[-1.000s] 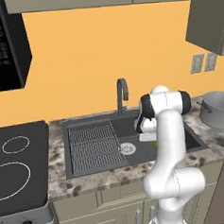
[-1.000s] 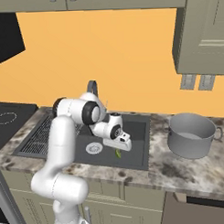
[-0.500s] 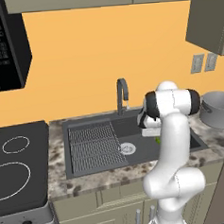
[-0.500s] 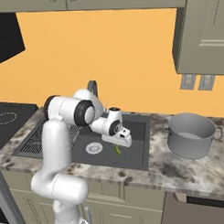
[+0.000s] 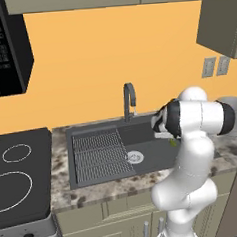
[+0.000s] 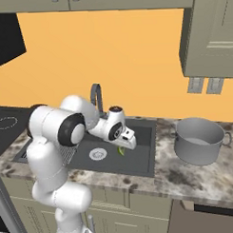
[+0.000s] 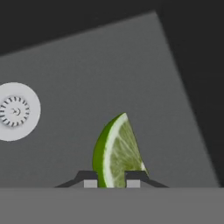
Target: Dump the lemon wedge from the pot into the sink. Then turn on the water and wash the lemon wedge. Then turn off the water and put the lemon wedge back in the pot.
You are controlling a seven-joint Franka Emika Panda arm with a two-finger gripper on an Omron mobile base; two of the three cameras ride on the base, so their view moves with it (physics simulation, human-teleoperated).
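Note:
In the hand view the yellow-green lemon wedge point(image 7: 116, 153) stands between my two fingertips point(image 7: 133, 181), which press on both its sides. My gripper point(image 7: 112, 181) is shut on it, just above the floor of the dark grey sink point(image 7: 131, 70). From the right base view the gripper point(image 6: 128, 142) hangs over the sink's right half point(image 6: 139, 158), the lemon wedge point(image 6: 121, 150) poking out below it. In the left base view the lemon wedge point(image 5: 173, 143) peeks out beside the arm. The grey pot point(image 6: 197, 140) stands upright on the counter to the right of the sink.
A round silver drain point(image 6: 98, 154) lies left of the wedge, and a ribbed wire grid point(image 5: 97, 149) covers the sink's left half. The arched faucet point(image 5: 129, 98) rises behind the basin. A black stovetop point(image 5: 16, 172) is at far left. Speckled counter point(image 6: 187, 175) surrounds the sink.
The hand has drifted a little to the right and slightly up over the sink, with the wedge between its fingers. The arm's elbow has moved back.

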